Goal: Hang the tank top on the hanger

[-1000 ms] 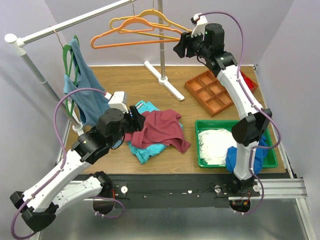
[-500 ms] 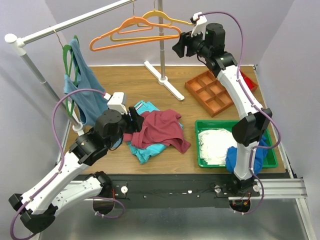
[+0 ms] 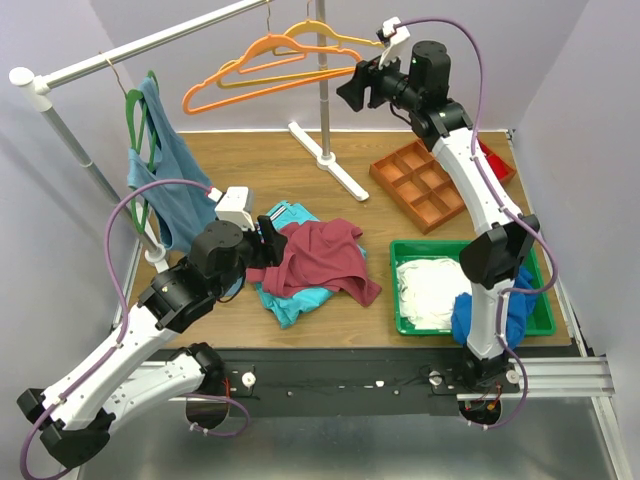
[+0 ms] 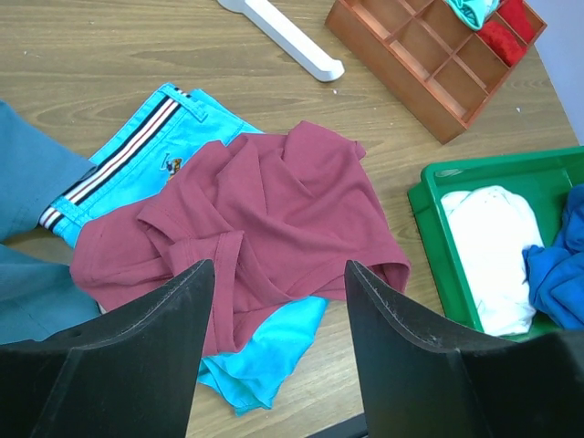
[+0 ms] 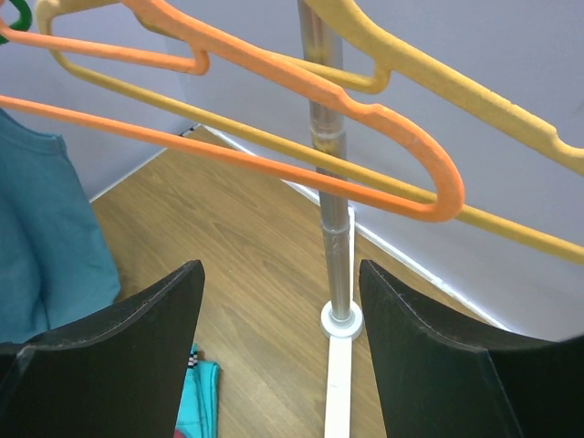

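Both your grippers are spread open and empty, with the tank top on the table and the hanger up on the rail.

Your left gripper (image 4: pixel 278 274) hangs with its jaws apart and nothing between them, well above the left edge of the maroon tank top (image 4: pixel 274 219). The top lies crumpled on a turquoise garment (image 4: pixel 137 160) near the middle of the wooden table (image 4: pixel 109 55), with a green tray (image 4: pixel 429 196) to its right. Your right gripper (image 5: pixel 278 274) is raised high, jaws wide and gripping nothing, just short of the right end of the orange hanger (image 5: pixel 365 119). The hanger hangs from the rail (image 3: pixel 150 42) beside a yellow hanger (image 5: pixel 474 87), in front of the rack's upright pole (image 5: pixel 330 182).
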Robot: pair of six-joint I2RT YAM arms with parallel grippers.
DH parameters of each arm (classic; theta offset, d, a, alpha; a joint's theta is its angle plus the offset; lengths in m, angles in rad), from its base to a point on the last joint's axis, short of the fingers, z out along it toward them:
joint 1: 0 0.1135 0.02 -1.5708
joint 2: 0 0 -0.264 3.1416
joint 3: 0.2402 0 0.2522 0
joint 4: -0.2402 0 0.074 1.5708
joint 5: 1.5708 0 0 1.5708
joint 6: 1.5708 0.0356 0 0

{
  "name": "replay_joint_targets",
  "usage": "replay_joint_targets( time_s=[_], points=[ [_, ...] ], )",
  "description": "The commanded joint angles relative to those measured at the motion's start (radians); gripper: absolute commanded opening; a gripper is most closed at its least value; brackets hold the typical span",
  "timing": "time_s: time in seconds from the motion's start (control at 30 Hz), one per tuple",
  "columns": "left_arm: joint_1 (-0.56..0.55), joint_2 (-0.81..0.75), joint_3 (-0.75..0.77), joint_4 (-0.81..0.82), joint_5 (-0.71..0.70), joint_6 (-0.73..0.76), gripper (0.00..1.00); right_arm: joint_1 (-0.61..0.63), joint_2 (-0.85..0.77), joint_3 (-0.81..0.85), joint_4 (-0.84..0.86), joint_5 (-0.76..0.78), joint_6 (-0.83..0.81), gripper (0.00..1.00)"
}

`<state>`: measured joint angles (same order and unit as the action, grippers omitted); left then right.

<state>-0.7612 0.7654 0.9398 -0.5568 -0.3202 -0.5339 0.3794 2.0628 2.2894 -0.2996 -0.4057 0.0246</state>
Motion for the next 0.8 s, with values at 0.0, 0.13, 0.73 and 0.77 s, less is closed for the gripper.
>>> replay_joint_targets(
  time_s=[0.0,0.13,0.73,0.77],
  points=[
    [0.000,-0.011,-0.013,-0.003,0.001,0.015,0.68,-0.007,-0.039,-0.037,0.008,0.036,-0.014,0.77],
    [0.002,-0.012,-0.015,-0.003,0.003,0.015,0.68,-0.039,-0.036,-0.047,0.022,-0.019,0.014,0.77],
    [0.002,-0.011,-0.021,-0.006,0.004,0.017,0.70,-0.152,0.085,0.048,0.224,-0.323,0.187,0.84],
    [0.000,-0.009,-0.022,-0.003,0.004,0.017,0.69,-0.152,0.094,0.064,0.231,-0.327,0.195,0.84]
  ],
)
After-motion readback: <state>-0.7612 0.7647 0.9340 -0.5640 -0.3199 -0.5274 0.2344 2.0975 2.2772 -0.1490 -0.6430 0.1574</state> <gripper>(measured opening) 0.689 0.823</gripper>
